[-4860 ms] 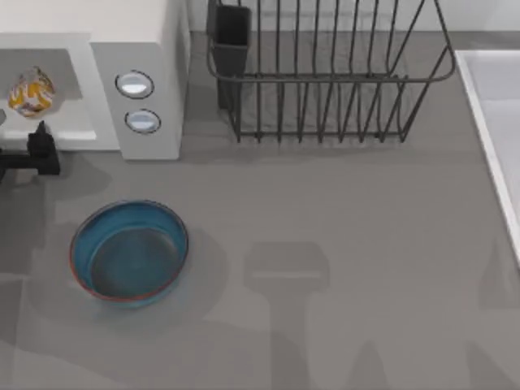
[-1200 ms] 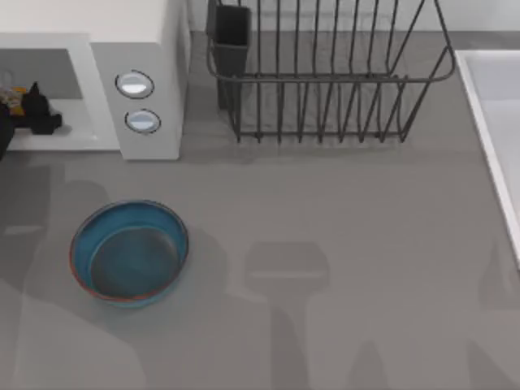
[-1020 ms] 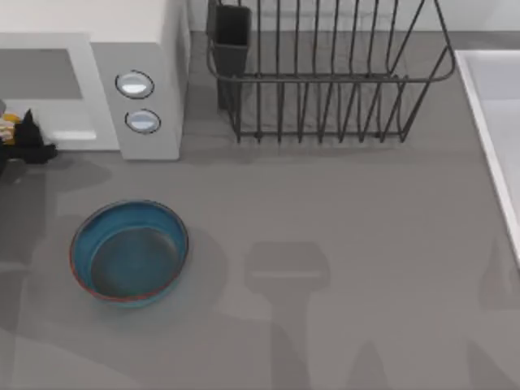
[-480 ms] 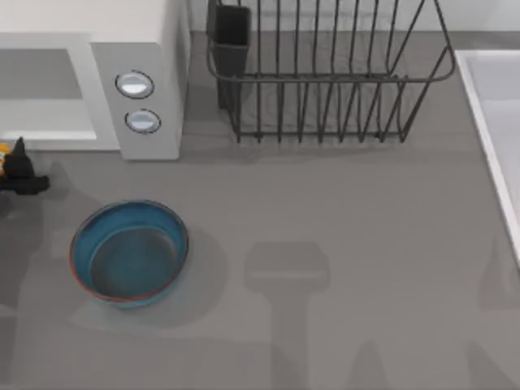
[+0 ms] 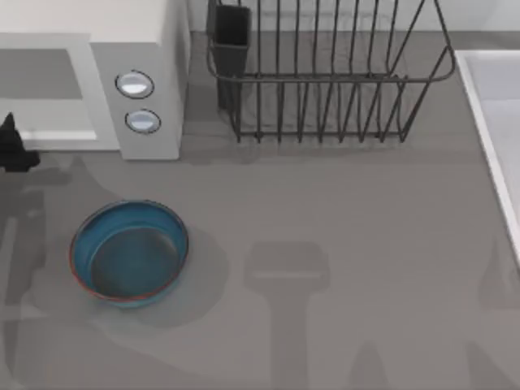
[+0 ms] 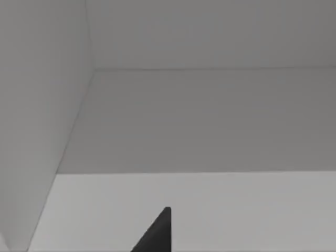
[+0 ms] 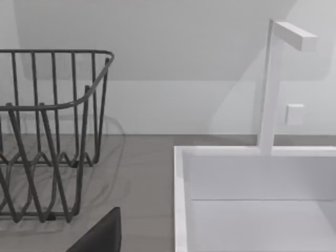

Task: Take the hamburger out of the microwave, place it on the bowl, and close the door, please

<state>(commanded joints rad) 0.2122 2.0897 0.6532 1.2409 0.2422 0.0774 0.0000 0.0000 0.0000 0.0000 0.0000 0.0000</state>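
Top view: the left end effector (image 5: 11, 146) sits at the left edge of the worktop (image 5: 341, 244), just in front of the microwave (image 5: 150, 73).
Left end effector state: how far it is open, and whether it carries anything, I cannot tell.
Microwave: its cavity lies just beyond the left end effector, uncovered at the front and with a bare floor; the two knobs (image 5: 134, 84) are on the panel to the end effector's right.
Left wrist view: a dark tip against pale, flat surfaces, which I judge to be the cavity's inside.
Hamburger: where it is I cannot tell; it is neither on the cavity floor nor in the bowl, so it may well be in the left end effector's hold, but that is a guess.
Bowl: the blue bowl (image 5: 186, 244) stands to the right of the left end effector and nearer the front of the worktop, near it but apart, with nothing inside.
Door: judged open, since the cavity's front is uncovered.
Right end effector (image 7: 100, 236): parked, with the dish rack (image 5: 325, 77) on one side ahead of it and the sink (image 5: 496, 106) and faucet (image 7: 270, 84) on the other; its opening cannot be told.
Done: the cavity looks emptied, so the taking-out seems accomplished.
Left: setting the hamburger in the bowl, then closing the door.
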